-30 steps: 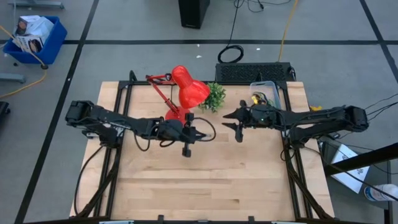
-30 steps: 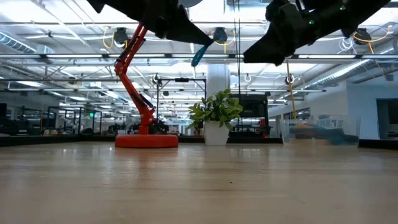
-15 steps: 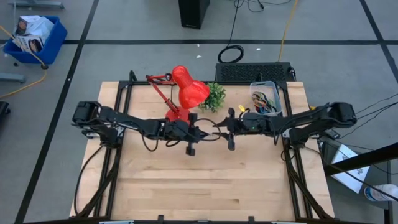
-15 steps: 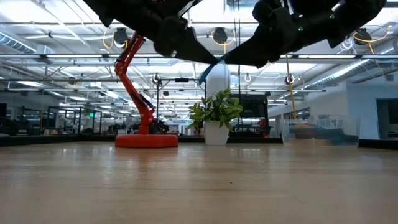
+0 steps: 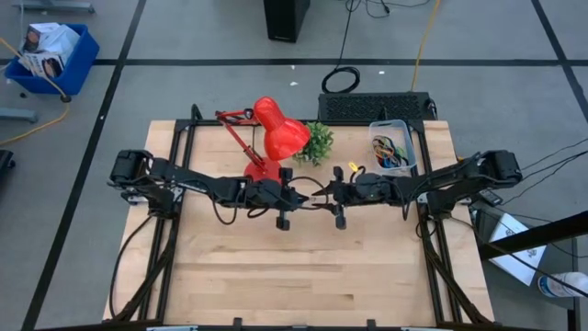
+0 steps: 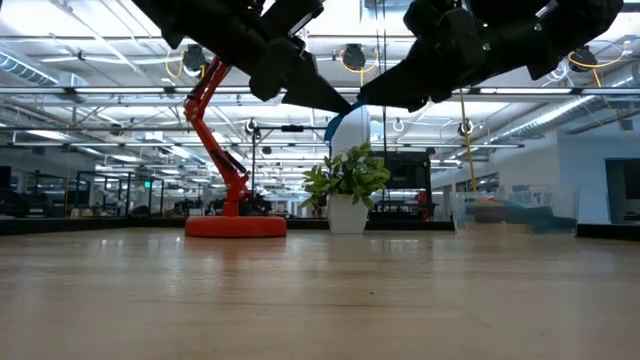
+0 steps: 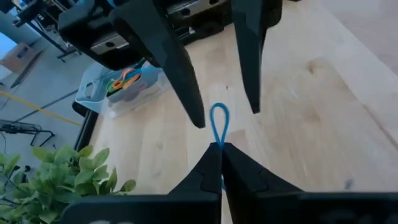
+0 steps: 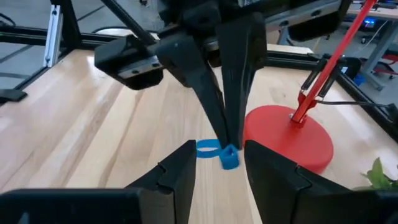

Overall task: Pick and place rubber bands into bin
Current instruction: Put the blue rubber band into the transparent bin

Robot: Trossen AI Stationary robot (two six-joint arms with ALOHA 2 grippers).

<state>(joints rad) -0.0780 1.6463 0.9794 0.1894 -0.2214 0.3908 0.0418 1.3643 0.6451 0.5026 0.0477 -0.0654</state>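
My left gripper (image 7: 219, 147) is shut on a blue rubber band (image 7: 217, 123) high above the middle of the table (image 5: 303, 276). My right gripper (image 8: 217, 149) faces it from the right, open. Its two fingers (image 7: 183, 87) stand on either side of the band's free loop, and I see no touch. In the high view the two grippers meet tip to tip, left (image 5: 310, 195) and right (image 5: 327, 195). The band also shows in the low view (image 6: 335, 122). The clear bin (image 5: 390, 147) stands at the far right with several coloured bands inside. My left gripper pinches one end of the blue band (image 7: 219, 142) between its two fingertips. The fingers come from the table's left. The rest of the loop (image 7: 217, 112) sticks out past the tips toward the right gripper, lifted clear of the table.
A red desk lamp (image 5: 266, 138) and a small potted plant (image 5: 317, 142) stand at the far middle, just behind the grippers. The bin also shows in the left wrist view (image 7: 124, 87). A blue crate (image 5: 50, 55) is on the floor far left. Bare wood lies toward the near edge.
My right gripper has gone toward the table's left, up to my left gripper, and its fingers now stand around the blue band's loop. My left gripper has gone a little toward the right, still shut on the band.
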